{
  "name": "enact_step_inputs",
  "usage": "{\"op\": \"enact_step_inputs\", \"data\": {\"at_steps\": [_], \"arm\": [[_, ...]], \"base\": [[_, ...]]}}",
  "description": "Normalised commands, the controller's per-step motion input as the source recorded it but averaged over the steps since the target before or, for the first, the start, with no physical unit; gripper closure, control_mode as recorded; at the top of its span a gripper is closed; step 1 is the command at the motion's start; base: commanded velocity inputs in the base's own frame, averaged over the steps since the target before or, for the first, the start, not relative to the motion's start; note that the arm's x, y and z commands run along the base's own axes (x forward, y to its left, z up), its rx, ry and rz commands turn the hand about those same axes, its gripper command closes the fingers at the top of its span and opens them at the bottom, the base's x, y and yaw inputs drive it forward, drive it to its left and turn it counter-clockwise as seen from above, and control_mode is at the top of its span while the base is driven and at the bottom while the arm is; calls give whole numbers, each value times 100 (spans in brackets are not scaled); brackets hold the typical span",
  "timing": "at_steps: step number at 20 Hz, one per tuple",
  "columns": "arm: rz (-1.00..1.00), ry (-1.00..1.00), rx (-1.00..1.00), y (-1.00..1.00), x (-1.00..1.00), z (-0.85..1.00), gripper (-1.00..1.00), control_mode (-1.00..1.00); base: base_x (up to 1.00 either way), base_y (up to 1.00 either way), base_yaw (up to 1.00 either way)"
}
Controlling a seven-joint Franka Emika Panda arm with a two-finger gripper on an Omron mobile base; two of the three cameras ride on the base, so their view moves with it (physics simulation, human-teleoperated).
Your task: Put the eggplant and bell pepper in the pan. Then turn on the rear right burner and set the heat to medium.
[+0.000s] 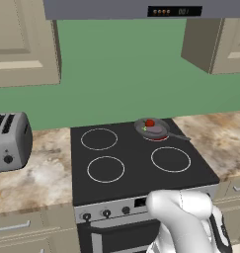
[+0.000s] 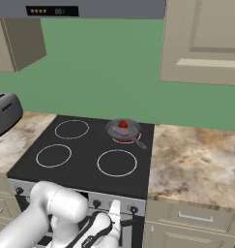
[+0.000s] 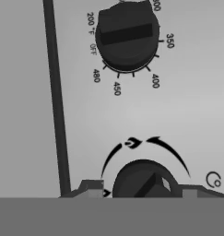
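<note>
Jaws straddle what we take for a burner knob, grip unclear to us, while bell pepper and eggplant lie in the pan on the red-glowing rear right burner.

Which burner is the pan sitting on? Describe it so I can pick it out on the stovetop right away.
Start at the black glass stovetop between the marbled counters. Of its four white-ringed burners, go to the back row, right side: the rear right burner. It alone glows red under the grey pan holding the bell pepper; the other three are bare white rings.
</note>
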Motion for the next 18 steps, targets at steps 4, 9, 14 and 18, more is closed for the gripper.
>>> {"op": "enact_step_inputs", "data": {"at_steps": [4,9,14,18], "arm": [[40,-12,-61,0,21,0,100,-100],[51,-11,-64,0,4,0,100,-100],[59,-23,-67,0,0,0,100,-100],[66,-32,-63,0,0,0,100,-100]], "base": [[0,0,0],[0,0,0],[0,0,0],[0,0,0]]}}
